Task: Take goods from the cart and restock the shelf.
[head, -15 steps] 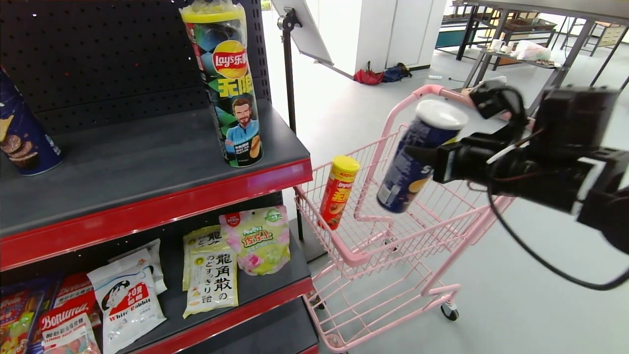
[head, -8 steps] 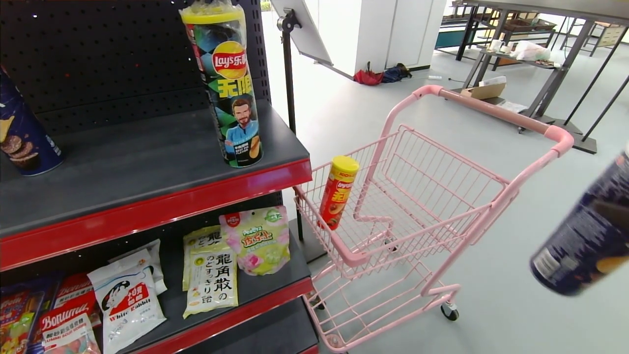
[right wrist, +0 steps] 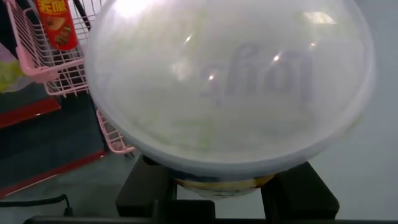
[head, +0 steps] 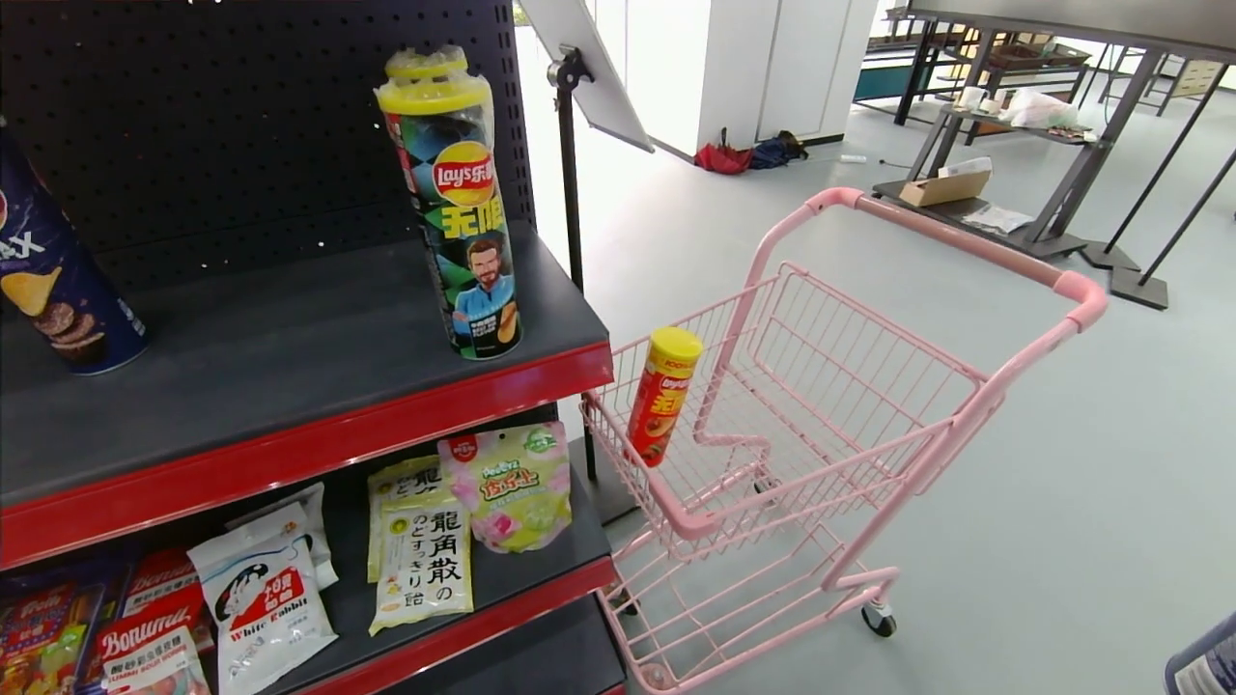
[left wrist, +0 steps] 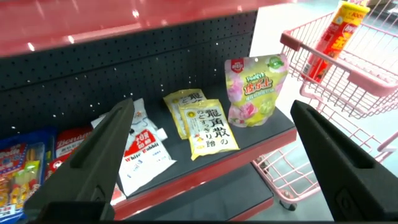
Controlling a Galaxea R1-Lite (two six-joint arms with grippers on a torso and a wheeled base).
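- Clearly the shelf point(head: 309, 446) sets the goal: its upper board has a wide bare stretch between the blue tube point(head: 63, 280) at the left and the tall green tube point(head: 462, 208) near the right end. That gap looks like the safest landing spot.
- The pink cart point(head: 946, 235) stands just beside the shelf's right end, so the swing towards the shelf should probably pass above its handle.
- The dark blue can point(right wrist: 230, 81) is gripped by the right hand point(right wrist: 221, 193), low at the robot's right and well apart from the shelf. It should go in upright, base first, clear of the red lip.
- The left hand point(left wrist: 211, 109) is spread wide and holds nothing, facing the snack bags point(left wrist: 208, 127) on the lower board.
- One red can point(head: 662, 396) leans in the cart's front corner, not yet taken.
- Underfoot is smooth grey floor point(head: 1062, 463); metal-framed desks point(head: 1062, 17) stand well behind.
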